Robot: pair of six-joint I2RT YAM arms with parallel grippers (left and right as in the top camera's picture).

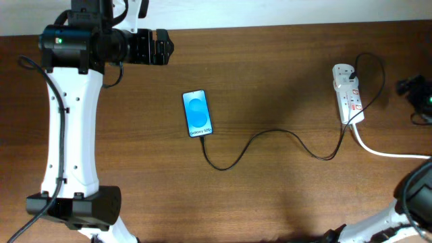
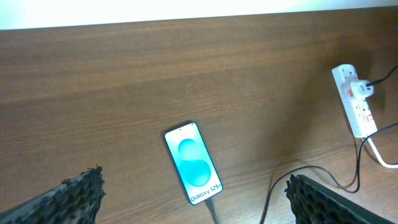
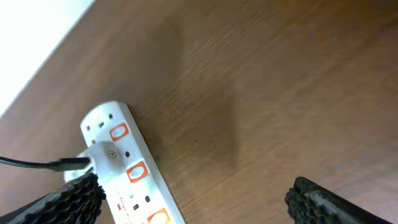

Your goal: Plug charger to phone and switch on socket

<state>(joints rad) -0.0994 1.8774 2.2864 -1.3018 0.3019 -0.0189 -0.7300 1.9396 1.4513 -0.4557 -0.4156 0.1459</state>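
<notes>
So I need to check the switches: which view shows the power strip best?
Right wrist: the power strip is close, with orange-red switches and a white plug visible. Overhead shows it whole but small; left wrist shows it small at the edge.

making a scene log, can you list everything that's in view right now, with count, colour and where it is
phone: one, black frame with bright blue screen, lying flat left of the table's middle
charger: one thin black cable, curving from the phone's lower end across to the socket
socket: one white power strip with red switches, near the right edge, white adapter plugged in near its far end
cord: one thick white cord, leaving the socket's near end toward the right edge
table: one, brown wood, under everything
left gripper: one, black, at the far left above the phone, fingers spread, holding nothing
right gripper: one, black, fingers spread over the table beside the socket, holding nothing
</notes>
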